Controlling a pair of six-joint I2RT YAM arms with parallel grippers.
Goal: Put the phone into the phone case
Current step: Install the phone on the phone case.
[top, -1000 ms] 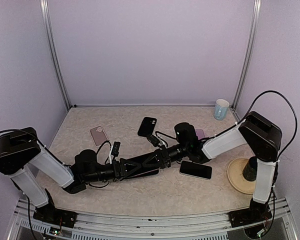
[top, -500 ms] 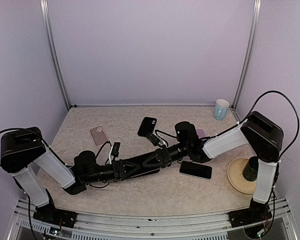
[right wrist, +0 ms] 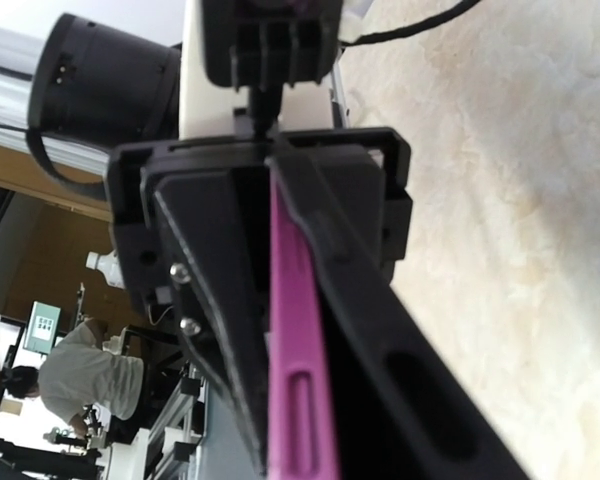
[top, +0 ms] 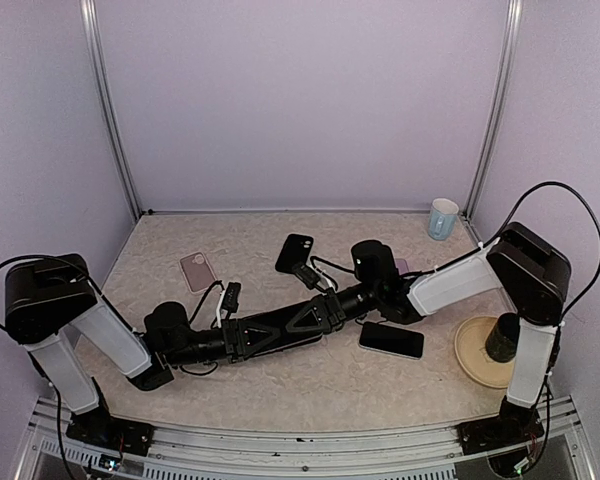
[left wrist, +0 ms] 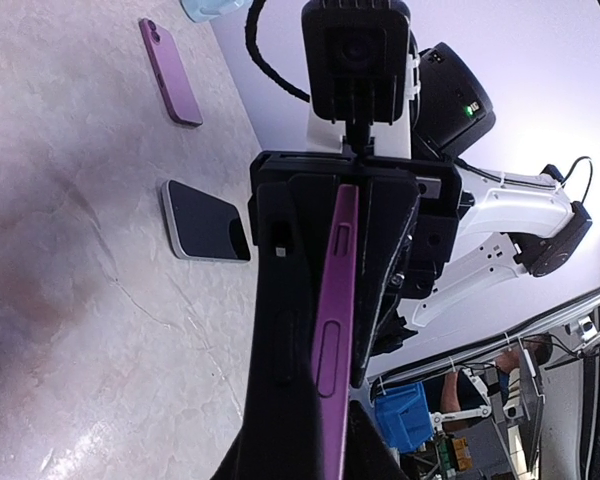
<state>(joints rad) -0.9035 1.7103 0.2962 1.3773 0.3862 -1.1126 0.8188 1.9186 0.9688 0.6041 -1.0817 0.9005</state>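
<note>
From above, the dark-screened phone (top: 391, 340) lies flat, screen up, on the bench (top: 310, 385). Just behind it and slightly to its left, the left end effector (top: 342, 300) and the right end effector (top: 378, 295) meet nose to nose. A black phone case (top: 295, 252) lies farther behind and to the left of the phone. A pink case (top: 197, 270) sits well to the phone's left, and a pale cup (top: 442, 218) stands far behind it to the right.

In the left wrist view, the left end effector (left wrist: 330, 250) is closing on a thin purple piece (left wrist: 327, 380) seen edge-on, with its fingers (left wrist: 280, 330) on either side of it. I cannot tell whether the piece is a case or a phone. It is held apart from the phone (left wrist: 206, 222) lying on the bench. A purple slab (left wrist: 170, 72) lies flat beyond the phone.

In the right wrist view, the right end effector (right wrist: 300, 400) grasps the purple piece (right wrist: 298, 330) from its opposite end, with its fingers (right wrist: 380, 400) tight against it.
</note>
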